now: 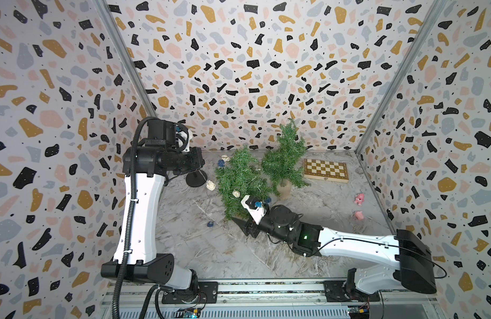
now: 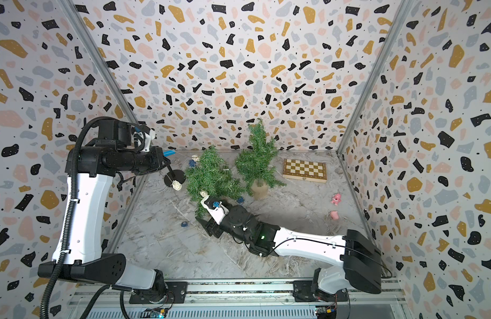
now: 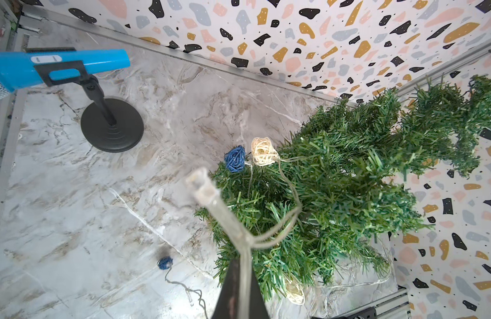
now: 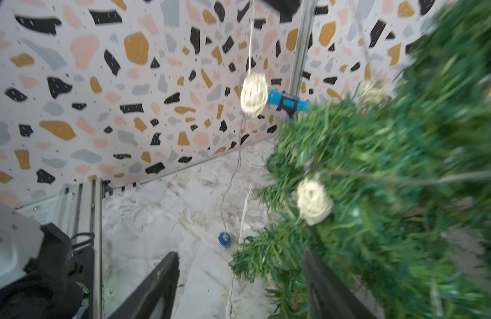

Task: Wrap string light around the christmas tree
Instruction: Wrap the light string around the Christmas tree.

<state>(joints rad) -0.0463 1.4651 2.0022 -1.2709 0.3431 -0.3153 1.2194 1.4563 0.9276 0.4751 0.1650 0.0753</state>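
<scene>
A green christmas tree [image 1: 240,182] leans at mid-table, draped with a string light [image 3: 289,187] of woven white and blue balls on thin wire. My left gripper [image 3: 240,265], raised to the left of the tree, is shut on the wire just behind its clear end plug [image 3: 202,185]. A white ball [image 3: 263,151] and a blue ball [image 3: 235,158] sit on the tree's branches. One blue ball [image 1: 210,223] lies on the table. My right gripper [image 4: 238,290] stands open low at the tree's near side, with lower twigs reaching between its fingers [image 4: 156,287].
A second tree [image 1: 287,157] in a burlap pot stands just right of the first. A blue microphone [image 3: 59,66] on a black round stand [image 1: 196,179] is under my left wrist. A chessboard [image 1: 325,169] and two pink toys [image 1: 359,198] lie at the right.
</scene>
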